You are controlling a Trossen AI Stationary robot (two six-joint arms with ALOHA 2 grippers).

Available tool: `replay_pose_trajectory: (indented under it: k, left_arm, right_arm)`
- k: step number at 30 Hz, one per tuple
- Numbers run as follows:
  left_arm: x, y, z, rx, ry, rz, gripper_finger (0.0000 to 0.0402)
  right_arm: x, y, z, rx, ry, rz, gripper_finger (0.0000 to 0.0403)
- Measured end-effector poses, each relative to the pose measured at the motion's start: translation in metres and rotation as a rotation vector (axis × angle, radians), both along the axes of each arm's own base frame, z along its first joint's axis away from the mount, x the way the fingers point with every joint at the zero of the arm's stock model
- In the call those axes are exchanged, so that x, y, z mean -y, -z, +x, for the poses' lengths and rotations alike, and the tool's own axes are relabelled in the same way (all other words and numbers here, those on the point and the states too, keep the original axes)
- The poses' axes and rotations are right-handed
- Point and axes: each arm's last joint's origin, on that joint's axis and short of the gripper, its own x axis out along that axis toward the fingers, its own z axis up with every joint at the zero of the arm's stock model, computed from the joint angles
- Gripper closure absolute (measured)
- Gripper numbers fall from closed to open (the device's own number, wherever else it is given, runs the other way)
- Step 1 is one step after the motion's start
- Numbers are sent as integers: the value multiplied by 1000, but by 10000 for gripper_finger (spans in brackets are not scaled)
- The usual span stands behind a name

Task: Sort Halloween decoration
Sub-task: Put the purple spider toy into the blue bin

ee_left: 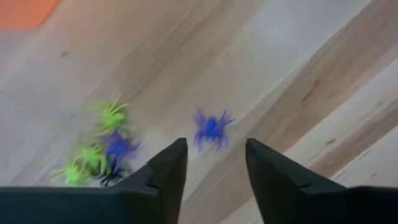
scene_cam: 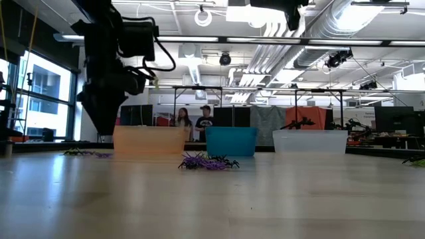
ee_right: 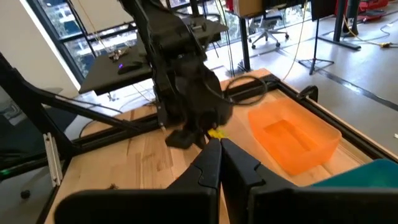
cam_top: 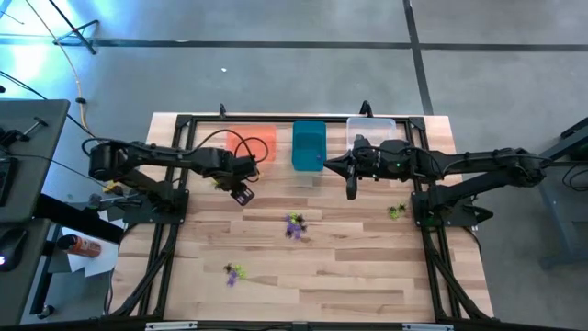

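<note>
Left gripper: I see my left gripper with its two dark wedge fingers parted and nothing between them, hanging above the table just in front of the orange bin.
Under it: a purple spider lies flat on the wood just past the fingertips, legs splayed all round — I can't call a long axis or a heading for it.
Beside that: a small clump of yellow-green and purple spiders lies close by, tangled, legs sticking out every way.
Right gripper: my right gripper has its fingers pressed together on nothing; it sits above the table in front of the gap between the teal bin and the clear bin, tips aimed toward the left arm.
Other decorations: a purple-and-black heap near mid-table, a yellow-green and purple pair nearer the front edge, one green-and-black bit by the right arm's base.
Shapes: the spiders are thin-legged, glossy plastic, low and flat in the low view.
Bins: three rectangular tubs in a row along the far edge — orange, teal, clear — smooth, slightly translucent walls.
Table: pale wood planks, with lengthwise grain and a dark metal frame round it.
Beyond: two people stand far back in the room.
</note>
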Motion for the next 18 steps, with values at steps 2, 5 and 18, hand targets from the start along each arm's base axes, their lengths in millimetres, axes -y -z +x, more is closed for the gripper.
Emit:
replay_pose_trajectory:
  k: [2, 5, 18]
  left_arm:
    - [-1, 1, 3, 16, 21, 7, 227]
    - [-2, 2, 3, 3, 52, 21, 204]
    - [-2, 14, 9, -22, 67, -18, 167]
  right_arm:
    - [0, 0, 0, 0, 0, 3, 402]
    - [0, 0, 0, 1, 3, 18, 402]
    - [0, 1, 0, -6, 6, 35, 402]
